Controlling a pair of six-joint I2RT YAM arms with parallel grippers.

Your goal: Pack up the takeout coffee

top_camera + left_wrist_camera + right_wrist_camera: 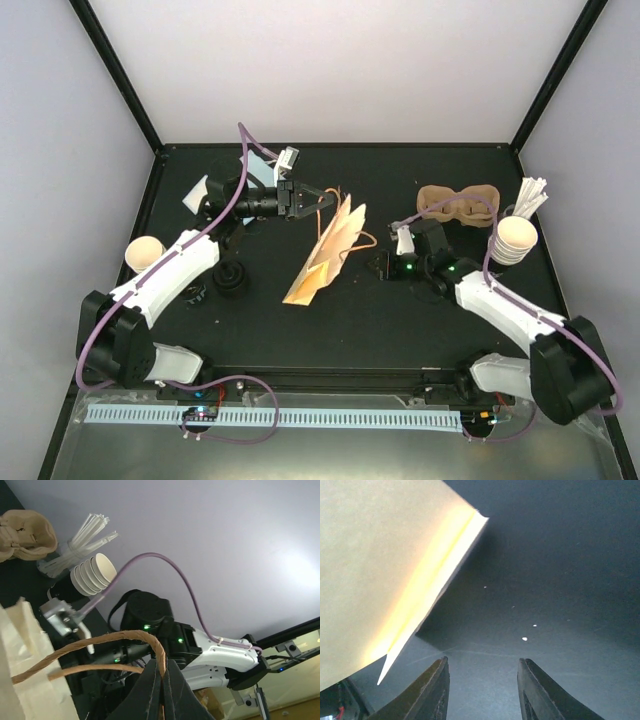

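Note:
The takeout coffee cup (144, 253), cream-beige with a pale top, stands alone at the table's left edge, beside my left arm. My left gripper (316, 200) is far from it, at the back centre, shut on the brown twine handle (157, 647) of a tan paper bag (326, 255) that hangs tilted above the table. In the left wrist view the left gripper (163, 664) pinches the handle between closed jaws. My right gripper (384, 265) is open and empty just right of the bag. In the right wrist view the right gripper (482, 669) is low over the table, with the bag's side (380, 555) close at the left.
A brown pulp carrier (457, 203) lies at the back right. A nested stack of cups with white sticks (516, 238) stands beside it. Black lids (231, 279) lie near my left arm. White paper (196, 194) lies at the back left.

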